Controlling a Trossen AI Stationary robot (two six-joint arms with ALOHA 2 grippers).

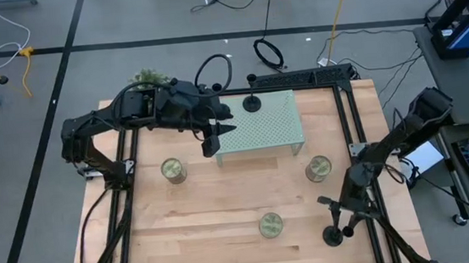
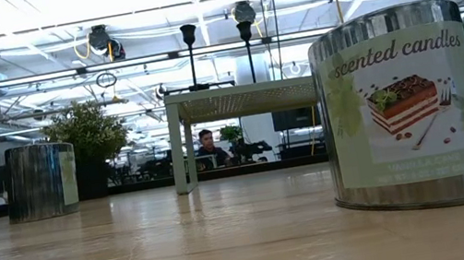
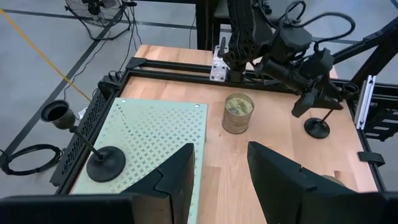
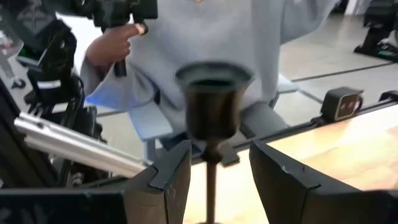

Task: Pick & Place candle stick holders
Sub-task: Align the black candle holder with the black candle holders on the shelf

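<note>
A pale green rack (image 1: pixel 259 122) with many little holes was seen on the far part of the wooden table (image 1: pixel 226 226). One black candle holder (image 1: pixel 252 104) was stood upright on the rack, near its far edge. In the left wrist view, its round base (image 3: pixel 106 163) was flat on the rack and its cup was tilted out past the rack's side. In the low view, two thin stems with cups were seen above the rack, so a second holder (image 2: pixel 192 57) may have been there, but this could not be told from above.

The left gripper (image 1: pixel 211 139) was held over the near left edge of the rack. Its two fingers (image 3: pixel 177 177) were spread apart and nothing was held between them.

Another candle holder (image 1: pixel 334 233) was stood on the table near the right front corner. The right gripper (image 1: pixel 338 211) was placed right at this holder. In the right wrist view, the stem and cup (image 4: pixel 212 102) were seen between the two fingers (image 4: pixel 165 174), and a gap was left on each side. The holder was not squeezed.

Three round tins were set on the table: one on the left (image 1: pixel 172 170), one at the front middle (image 1: pixel 270 225) and one on the right (image 1: pixel 318 168). A person in a grey top (image 4: pixel 205 37) was seen beyond the table.
</note>
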